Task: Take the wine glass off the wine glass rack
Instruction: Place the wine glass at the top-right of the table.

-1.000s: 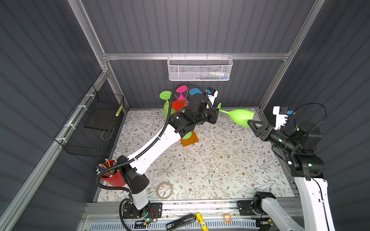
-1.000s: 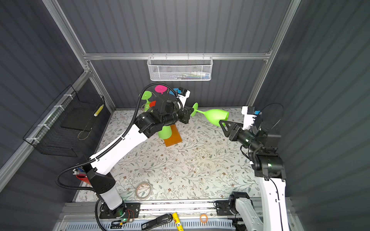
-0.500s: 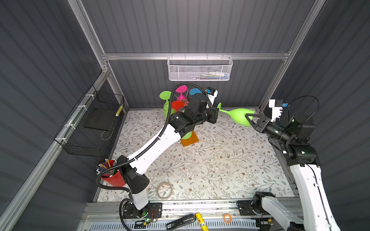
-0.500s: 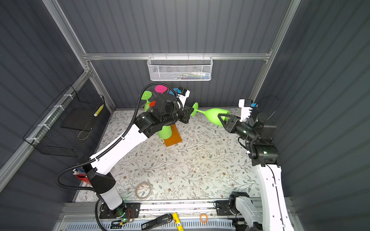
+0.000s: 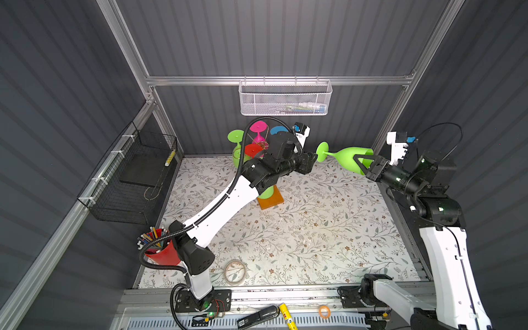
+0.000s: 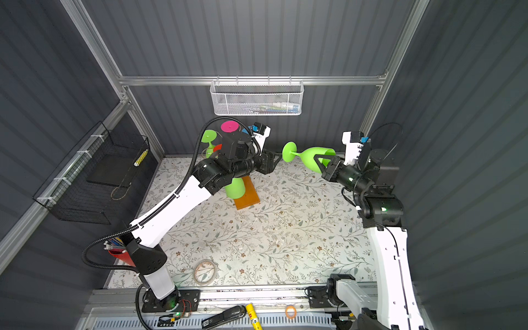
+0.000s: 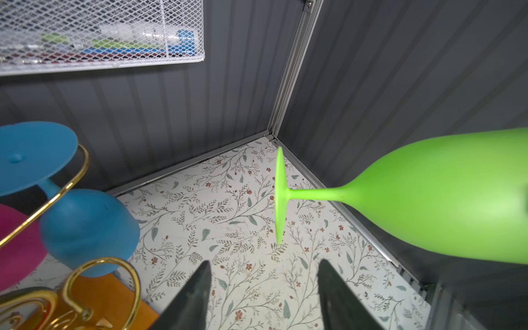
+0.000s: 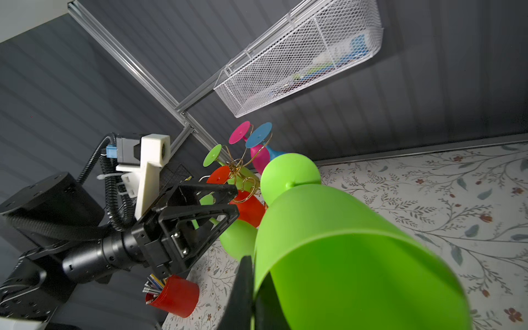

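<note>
A lime green wine glass (image 5: pixel 347 158) (image 6: pixel 311 158) hangs sideways in the air, off the rack, at the back right. My right gripper (image 5: pixel 360 161) (image 8: pixel 254 268) is shut on the wine glass (image 8: pixel 343 243) at its rim, one finger inside the bowl and one outside. My left gripper (image 5: pixel 313 160) (image 7: pixel 264 263) is open, just short of the foot of the wine glass (image 7: pixel 443 200), touching nothing. The wine glass rack (image 5: pixel 270 200) (image 7: pixel 74 177) stands behind my left arm, with pink, blue, red and green glasses hanging on it.
A white mesh basket (image 5: pixel 285 98) hangs on the back wall and a black wire basket (image 5: pixel 134 177) on the left wall. A red pencil cup (image 5: pixel 160 250) and a tape roll (image 5: pixel 235 272) sit at the front left. The right wall is close behind my right arm.
My right gripper moved in to the glass and shut on its rim. My left gripper, which was shut at the stem by the foot, has opened and let go.
</note>
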Robot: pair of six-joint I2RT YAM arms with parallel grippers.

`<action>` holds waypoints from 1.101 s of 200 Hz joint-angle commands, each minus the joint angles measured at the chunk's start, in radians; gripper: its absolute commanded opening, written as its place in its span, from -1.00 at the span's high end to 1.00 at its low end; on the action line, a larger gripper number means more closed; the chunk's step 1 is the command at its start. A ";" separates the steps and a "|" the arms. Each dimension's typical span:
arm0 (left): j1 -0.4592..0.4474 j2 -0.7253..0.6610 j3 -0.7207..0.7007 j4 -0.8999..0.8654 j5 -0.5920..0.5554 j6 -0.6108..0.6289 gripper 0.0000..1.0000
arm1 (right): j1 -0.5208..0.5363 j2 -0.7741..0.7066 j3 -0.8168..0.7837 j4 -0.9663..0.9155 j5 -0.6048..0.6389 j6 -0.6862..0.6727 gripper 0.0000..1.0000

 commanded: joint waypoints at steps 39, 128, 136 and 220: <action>0.000 -0.076 0.033 -0.077 -0.066 0.091 -0.65 | 0.012 0.133 0.151 -0.291 0.247 -0.183 1.00; -0.002 -0.170 0.092 -0.245 -0.137 0.246 -0.79 | 0.175 0.594 0.464 -0.565 0.575 -0.331 1.00; -0.001 -0.192 0.072 -0.249 -0.163 0.261 -0.81 | 0.179 0.643 0.505 -0.582 0.592 -0.339 1.00; -0.002 -0.424 -0.248 -0.224 -0.428 0.351 -0.96 | 0.165 1.014 0.853 -0.700 0.673 -0.417 1.00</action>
